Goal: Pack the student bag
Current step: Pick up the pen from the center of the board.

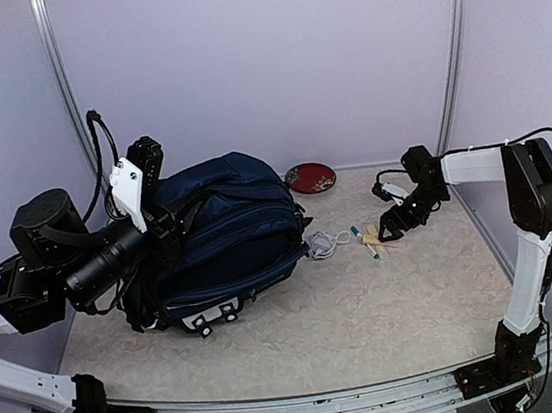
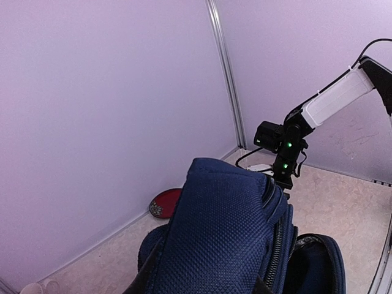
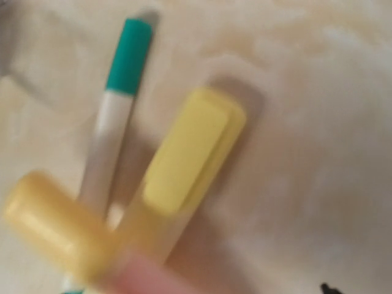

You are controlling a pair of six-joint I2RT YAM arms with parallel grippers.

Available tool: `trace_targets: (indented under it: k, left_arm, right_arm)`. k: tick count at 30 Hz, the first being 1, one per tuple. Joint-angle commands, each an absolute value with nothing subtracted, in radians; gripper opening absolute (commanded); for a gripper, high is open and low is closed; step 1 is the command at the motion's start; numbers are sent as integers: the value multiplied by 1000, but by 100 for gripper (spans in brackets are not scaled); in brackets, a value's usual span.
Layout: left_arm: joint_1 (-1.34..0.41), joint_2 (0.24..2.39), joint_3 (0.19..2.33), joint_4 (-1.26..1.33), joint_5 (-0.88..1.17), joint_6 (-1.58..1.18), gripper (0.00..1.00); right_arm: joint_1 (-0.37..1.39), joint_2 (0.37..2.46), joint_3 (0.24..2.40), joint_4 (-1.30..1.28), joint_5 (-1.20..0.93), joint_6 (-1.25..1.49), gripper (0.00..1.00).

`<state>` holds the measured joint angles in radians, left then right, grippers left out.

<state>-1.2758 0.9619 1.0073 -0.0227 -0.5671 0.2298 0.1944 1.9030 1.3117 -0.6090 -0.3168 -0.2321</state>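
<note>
The student bag, a navy-blue backpack, lies on its side at the table's left. My left gripper sits at its top left edge. In the left wrist view a fold of the bag's blue fabric fills the space between the jaws, which are shut on it. Right of the bag, a small cluster of pens lies on the table. My right gripper hovers low beside them, jaws spread, holding nothing. Close up, the right wrist view shows a green-capped white marker and a yellow highlighter; the fingers are out of frame.
A red plate lies against the back wall behind the bag. A coiled white cable rests between the bag and the pens. Lilac walls close in on three sides. The right arm shows beyond the bag in the left wrist view.
</note>
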Motion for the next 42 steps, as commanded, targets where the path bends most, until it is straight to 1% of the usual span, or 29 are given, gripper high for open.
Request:
trace_targets:
  k: [1, 4, 8, 10, 12, 18, 20, 26, 32, 34, 36, 42]
  left_arm:
    - [-1261, 935, 1062, 62, -549, 184, 0]
    - [-1260, 926, 1063, 55, -548, 176, 0]
    - [-1254, 906, 1054, 54, -549, 172, 0]
    - [-1251, 900, 1051, 56, -550, 173, 0]
    - [-1249, 897, 1048, 58, -548, 173, 0]
    - [-1249, 889, 1039, 57, -548, 169, 0]
    - [-1248, 882, 1035, 57, -548, 168, 0]
    - [-1247, 867, 1027, 61, -551, 170, 0]
    - [-1247, 870, 1029, 64, -551, 172, 0]
    - [-1246, 873, 1032, 64, -547, 173, 0]
    - [-1247, 878, 1034, 64, -543, 174, 0]
    - [-1243, 887, 1035, 75, -535, 173, 0]
  right_arm:
    - [201, 1991, 1395, -630, -362, -286, 83]
    - [221, 2021, 1397, -644, -376, -290, 78]
    - [242, 2005, 1359, -621, -426, -291, 75]
    - [251, 1999, 1352, -609, -421, -278, 70]
    - [260, 1999, 1353, -595, -398, -253, 62]
    - [291, 1978, 1342, -546, -332, -215, 31]
    - [297, 1970, 1339, -547, -320, -211, 25]
    - [301, 1926, 1323, -555, -276, -191, 10]
    - [305, 1859, 1301, -557, -269, -161, 3]
    - [305, 1806, 1296, -548, -285, -151, 1]
    - [305, 1735, 1283, -519, -331, -144, 1]
    - [341, 1465, 1225, -335, -570, -104, 1]
